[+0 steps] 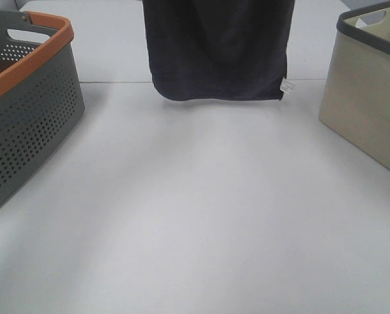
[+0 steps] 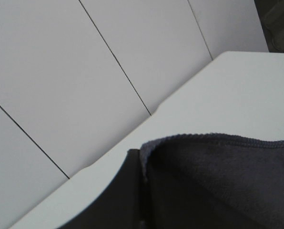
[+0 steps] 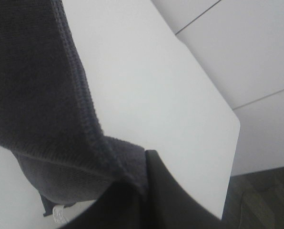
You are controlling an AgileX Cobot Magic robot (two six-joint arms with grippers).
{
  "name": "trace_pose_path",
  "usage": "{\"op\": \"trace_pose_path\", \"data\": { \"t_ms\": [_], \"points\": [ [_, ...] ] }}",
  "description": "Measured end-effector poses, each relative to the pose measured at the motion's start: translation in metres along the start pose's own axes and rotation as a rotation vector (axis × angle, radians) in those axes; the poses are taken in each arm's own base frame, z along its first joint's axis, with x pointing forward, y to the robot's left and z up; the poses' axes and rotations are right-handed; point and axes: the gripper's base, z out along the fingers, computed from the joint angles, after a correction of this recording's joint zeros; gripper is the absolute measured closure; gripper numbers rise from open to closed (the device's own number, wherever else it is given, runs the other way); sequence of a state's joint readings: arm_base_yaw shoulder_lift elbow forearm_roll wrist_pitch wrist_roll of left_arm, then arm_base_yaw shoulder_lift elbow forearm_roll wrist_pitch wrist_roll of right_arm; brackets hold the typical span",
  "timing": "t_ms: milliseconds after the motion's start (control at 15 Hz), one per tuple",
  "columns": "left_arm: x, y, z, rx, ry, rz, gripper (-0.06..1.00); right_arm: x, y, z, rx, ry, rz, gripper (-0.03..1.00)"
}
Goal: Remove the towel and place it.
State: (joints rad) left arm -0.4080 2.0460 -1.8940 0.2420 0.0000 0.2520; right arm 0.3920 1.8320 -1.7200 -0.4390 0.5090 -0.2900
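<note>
Exterior high shows the towel (image 1: 218, 49) hanging above the far part of the bench (image 1: 195, 216), between the grey basket (image 1: 31, 111) and the beige basket (image 1: 372, 98), its white tag (image 1: 287, 85) at a lower corner. Whether the bottom hem touches the surface I cannot tell. In the wrist views the left fingers (image 2: 118, 200) and right fingers (image 3: 166, 200) are each clamped on the upper hem. The carry appears to be in hand. Next, both arms would likely need to travel together to wherever it goes, without dragging the cloth.

White table (image 1: 195, 229) bearing grey basket (image 1: 25, 124), beige basket (image 1: 372, 111)
</note>
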Motion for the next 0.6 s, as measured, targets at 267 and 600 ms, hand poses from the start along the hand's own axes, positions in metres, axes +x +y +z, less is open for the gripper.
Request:
{"op": "trace_pose_path", "data": {
  "t_ms": [267, 600],
  "points": [
    [0.064, -0.004, 0.033, -0.021, -0.002, 0.019, 0.94, 0.023, -0.008, 0.067, 0.065, -0.143, 0.054, 0.97],
    [0.072, -0.011, 0.039, -0.017, -0.024, 0.045, 0.94, 0.032, -0.014, 0.078, 0.083, -0.165, 0.069, 0.97]
  ]
}}
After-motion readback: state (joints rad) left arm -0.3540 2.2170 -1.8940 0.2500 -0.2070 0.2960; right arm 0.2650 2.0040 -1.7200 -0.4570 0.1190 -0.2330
